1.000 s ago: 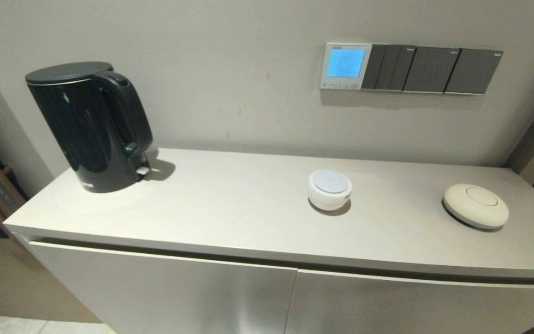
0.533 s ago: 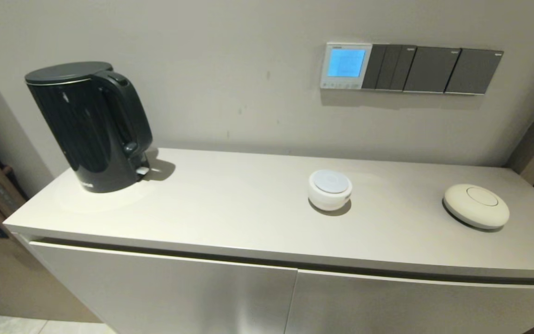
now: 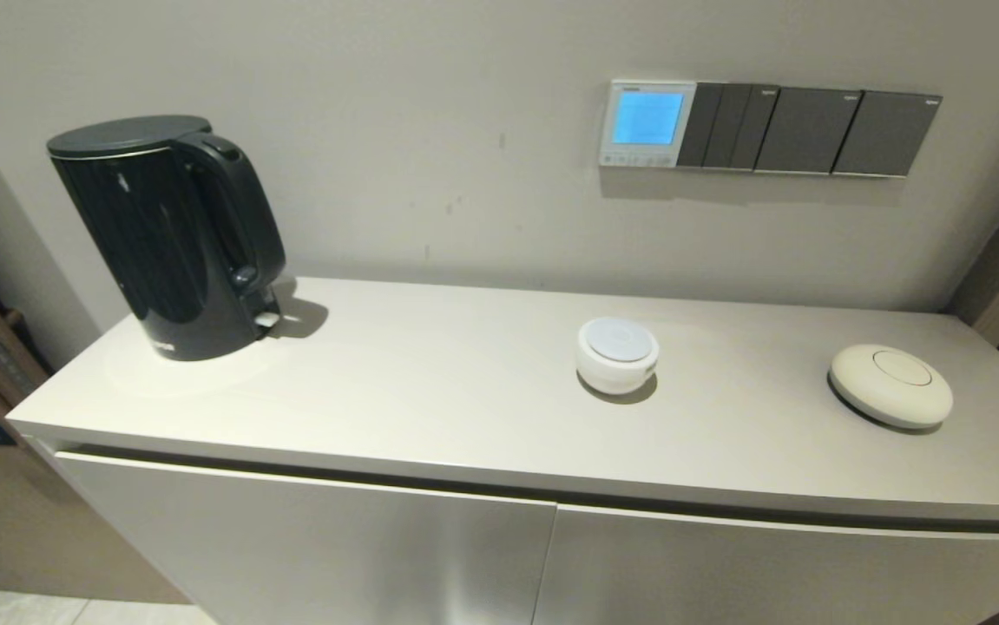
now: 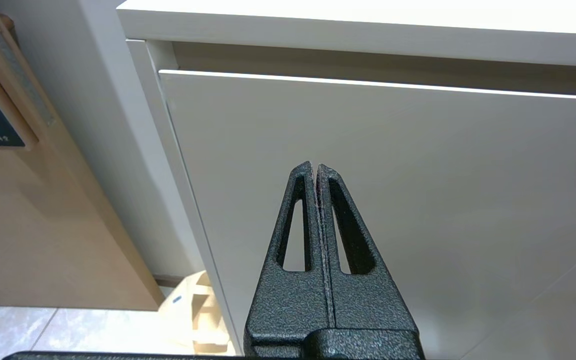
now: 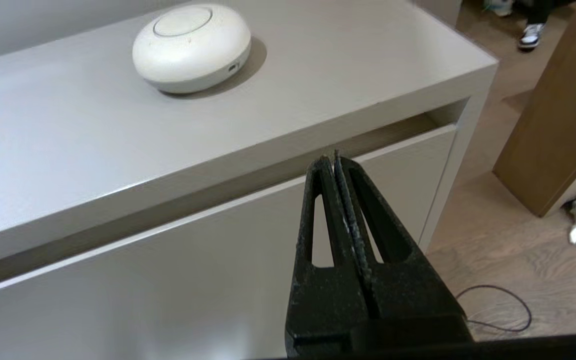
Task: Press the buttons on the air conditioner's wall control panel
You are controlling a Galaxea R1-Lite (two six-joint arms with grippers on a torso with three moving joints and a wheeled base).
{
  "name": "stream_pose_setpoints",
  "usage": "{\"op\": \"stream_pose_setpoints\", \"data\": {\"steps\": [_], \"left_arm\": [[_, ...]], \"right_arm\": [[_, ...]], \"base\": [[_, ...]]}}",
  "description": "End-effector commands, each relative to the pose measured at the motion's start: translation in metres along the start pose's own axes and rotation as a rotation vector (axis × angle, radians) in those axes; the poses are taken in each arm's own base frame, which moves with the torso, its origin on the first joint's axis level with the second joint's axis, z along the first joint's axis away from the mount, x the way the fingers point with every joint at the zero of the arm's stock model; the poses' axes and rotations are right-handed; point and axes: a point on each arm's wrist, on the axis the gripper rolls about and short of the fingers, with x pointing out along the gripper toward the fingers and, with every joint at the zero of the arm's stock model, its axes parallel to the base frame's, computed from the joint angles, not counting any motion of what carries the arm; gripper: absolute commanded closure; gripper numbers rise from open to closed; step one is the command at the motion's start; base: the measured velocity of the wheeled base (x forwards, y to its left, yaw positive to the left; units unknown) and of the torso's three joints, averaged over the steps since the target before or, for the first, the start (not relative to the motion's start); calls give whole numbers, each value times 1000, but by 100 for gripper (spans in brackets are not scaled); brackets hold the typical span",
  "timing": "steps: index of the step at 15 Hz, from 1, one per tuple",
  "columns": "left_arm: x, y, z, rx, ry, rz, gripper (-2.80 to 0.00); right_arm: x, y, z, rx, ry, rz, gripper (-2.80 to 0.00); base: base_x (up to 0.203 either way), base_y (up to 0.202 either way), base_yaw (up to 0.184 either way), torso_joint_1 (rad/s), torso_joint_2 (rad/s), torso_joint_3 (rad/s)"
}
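Observation:
The air conditioner's wall control panel (image 3: 647,123) is a small white-framed thermostat on the wall above the counter, its screen glowing blue. The buttons (image 3: 636,160) form a row of tiny pale dots along its bottom strip. Neither gripper shows in the head view. My left gripper (image 4: 315,166) is shut and empty, low in front of the cabinet door (image 4: 393,200). My right gripper (image 5: 332,159) is shut and empty, below the counter's front edge near its right end.
Dark grey switch plates (image 3: 807,130) sit right of the panel. On the counter (image 3: 430,408) stand a black kettle (image 3: 169,234), a small white round device (image 3: 618,354) and a cream disc (image 3: 891,384), the disc also in the right wrist view (image 5: 191,47).

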Motion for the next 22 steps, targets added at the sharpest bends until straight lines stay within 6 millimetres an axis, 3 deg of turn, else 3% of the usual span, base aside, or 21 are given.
{"op": "stream_pose_setpoints", "data": {"steps": [1,6,15,22], "left_arm": [[0,0,0,0,-1,1,0],[0,0,0,0,-1,1,0],[0,0,0,0,-1,1,0],[0,0,0,0,-1,1,0]], "right_arm": [[-1,-1,8,2,-12,11,0],[-11,-16,-1,-61,33,40,0],[-9,-15,-7,-57,1,13,0],[-8,-6,-48,-124,78,174,0]], "base": [[0,0,0,0,0,0],[0,0,0,0,0,0],[0,0,0,0,0,0],[0,0,0,0,0,0]]}}
